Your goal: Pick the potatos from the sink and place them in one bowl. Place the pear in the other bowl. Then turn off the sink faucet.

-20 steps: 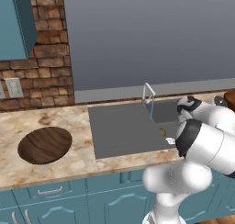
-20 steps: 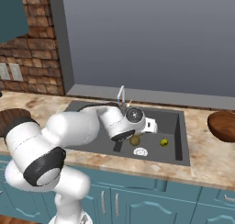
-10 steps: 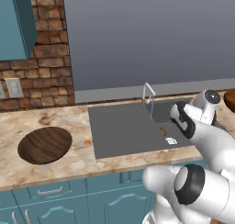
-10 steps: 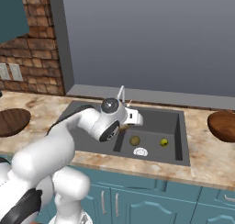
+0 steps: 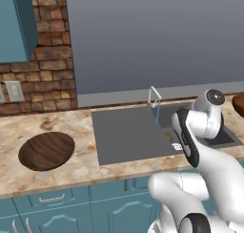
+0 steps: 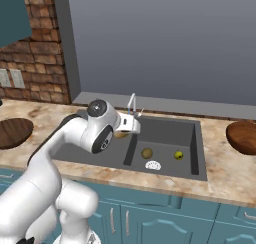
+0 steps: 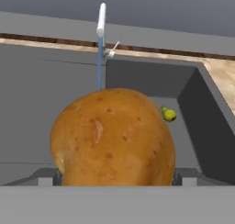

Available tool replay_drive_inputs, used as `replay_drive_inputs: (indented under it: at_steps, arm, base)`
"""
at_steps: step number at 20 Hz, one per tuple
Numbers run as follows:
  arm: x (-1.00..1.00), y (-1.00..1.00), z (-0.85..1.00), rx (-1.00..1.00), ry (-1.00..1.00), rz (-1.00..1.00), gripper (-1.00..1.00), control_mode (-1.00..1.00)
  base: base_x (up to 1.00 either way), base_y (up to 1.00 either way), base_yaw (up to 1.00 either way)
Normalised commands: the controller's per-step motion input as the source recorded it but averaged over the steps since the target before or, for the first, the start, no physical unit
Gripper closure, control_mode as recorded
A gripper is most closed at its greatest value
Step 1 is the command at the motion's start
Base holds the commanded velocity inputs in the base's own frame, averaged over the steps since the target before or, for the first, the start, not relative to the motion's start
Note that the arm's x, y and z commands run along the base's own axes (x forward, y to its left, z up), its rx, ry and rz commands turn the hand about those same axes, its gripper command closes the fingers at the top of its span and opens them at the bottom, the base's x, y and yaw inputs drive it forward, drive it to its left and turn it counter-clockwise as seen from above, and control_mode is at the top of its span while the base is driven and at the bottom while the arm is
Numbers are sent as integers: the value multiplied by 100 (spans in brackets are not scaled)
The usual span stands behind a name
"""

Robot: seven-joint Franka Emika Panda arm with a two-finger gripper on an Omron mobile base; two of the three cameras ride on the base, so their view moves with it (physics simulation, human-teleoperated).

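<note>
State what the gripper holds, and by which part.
A golden potato, clamped between the gripper fingers by its two opposite sides, low on its body, above the sink.

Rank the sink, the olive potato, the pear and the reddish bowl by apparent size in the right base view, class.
1. Sink
2. Reddish bowl, cut off by the frame edge
3. Olive potato
4. Pear, only slightly smaller than the potato, so that last pair is close.
</note>
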Motion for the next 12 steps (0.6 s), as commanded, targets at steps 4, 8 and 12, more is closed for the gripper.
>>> replay_drive_inputs:
  at_steps: [4, 8, 12]
  arm:
    - [-18, 53, 28, 0, 8, 1, 100, -100]
    - [-18, 61, 20, 0, 11, 2, 100, -100]
    - [-12, 63, 8, 0, 13, 3, 100, -100]
  base:
    - [0, 0, 0]
    - [0, 0, 0]
    - [0, 0, 0]
